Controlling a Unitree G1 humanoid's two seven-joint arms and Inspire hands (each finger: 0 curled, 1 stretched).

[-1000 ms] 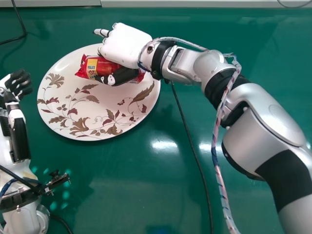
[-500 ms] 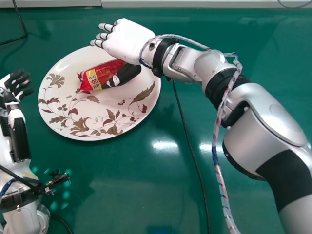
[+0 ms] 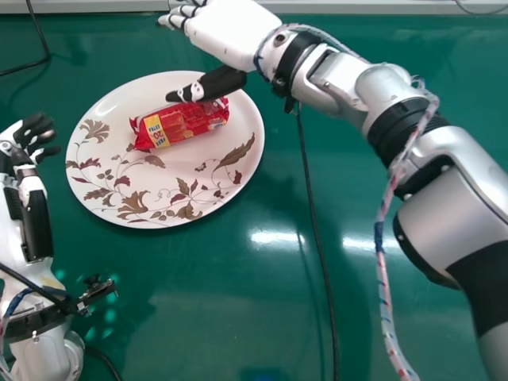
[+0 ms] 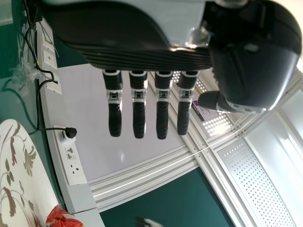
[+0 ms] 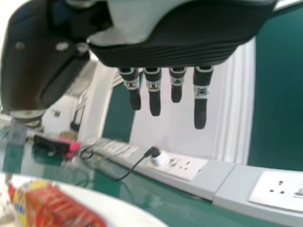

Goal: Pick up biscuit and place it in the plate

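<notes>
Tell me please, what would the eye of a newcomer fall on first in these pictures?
Probably the bright red biscuit packet, lying on the upper part of the leaf-patterned white plate, against the green table. Next, the robot's open right hand, just beyond the packet in the head view, its thumb extending over the plate's far rim.
</notes>
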